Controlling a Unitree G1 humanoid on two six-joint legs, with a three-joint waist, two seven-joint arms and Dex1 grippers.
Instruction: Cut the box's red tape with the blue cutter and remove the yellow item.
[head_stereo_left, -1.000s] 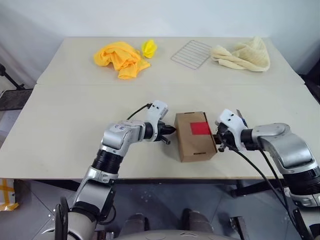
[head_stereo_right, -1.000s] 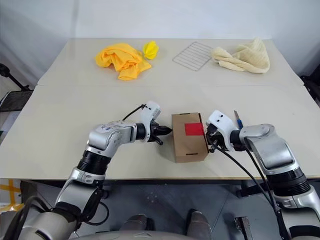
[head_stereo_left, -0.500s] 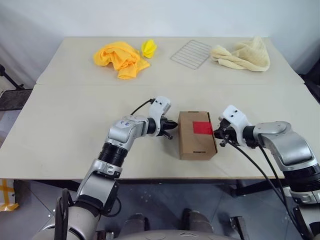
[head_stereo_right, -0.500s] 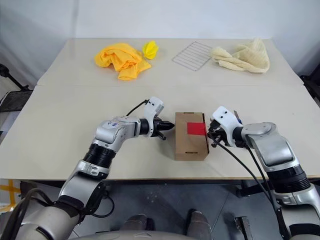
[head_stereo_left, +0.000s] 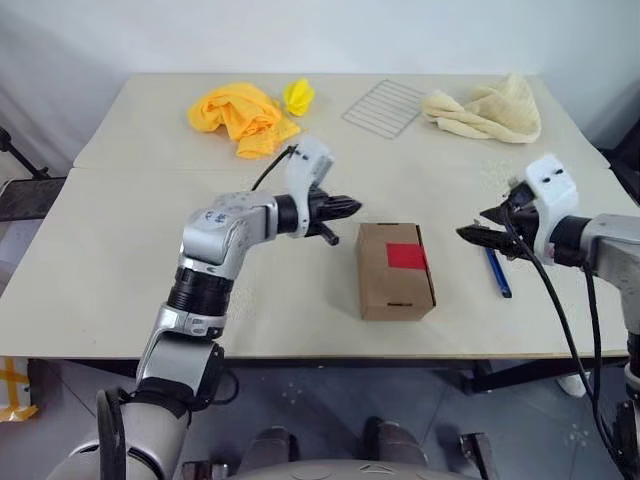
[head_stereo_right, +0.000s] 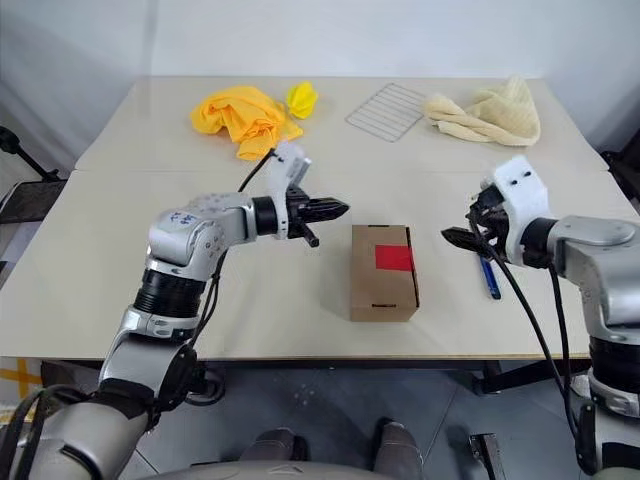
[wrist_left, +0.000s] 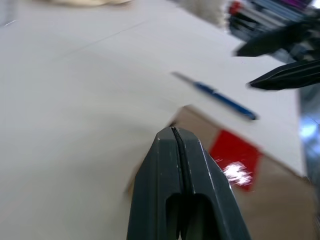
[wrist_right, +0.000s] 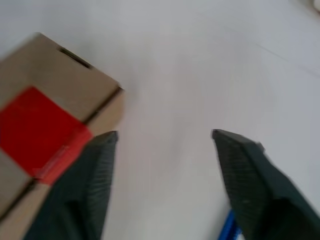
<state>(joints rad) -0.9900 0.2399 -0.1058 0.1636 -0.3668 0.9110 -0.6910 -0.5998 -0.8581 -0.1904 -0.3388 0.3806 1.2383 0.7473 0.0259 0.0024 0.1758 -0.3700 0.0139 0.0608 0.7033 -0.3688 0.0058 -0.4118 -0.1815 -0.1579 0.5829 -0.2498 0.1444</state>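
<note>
The box (head_stereo_left: 394, 284) lies flat on the near table, closed, with the red tape (head_stereo_left: 405, 256) across its top seam. On the table just right of it lies the blue cutter (head_stereo_left: 497, 272), free of both grippers. My left gripper (head_stereo_left: 345, 208) hovers above and left of the box, shut and empty, its tips pointing at the box (wrist_left: 265, 200). To the right of the box, above the cutter, my right gripper (head_stereo_left: 475, 233) hangs open, and between its fingers (wrist_right: 95, 165) is bare table. The yellow item is in plain view.
On the far table lie an orange-yellow cloth (head_stereo_left: 240, 118), a small yellow crumpled scrap (head_stereo_left: 298, 96), a wire rack (head_stereo_left: 384, 105) and a cream towel (head_stereo_left: 490, 112). A seam (head_stereo_left: 150, 170) joins the two tables.
Both grippers have lifted away from the box's sides. The right one swung out to the right and opened. The box stays on the table.
</note>
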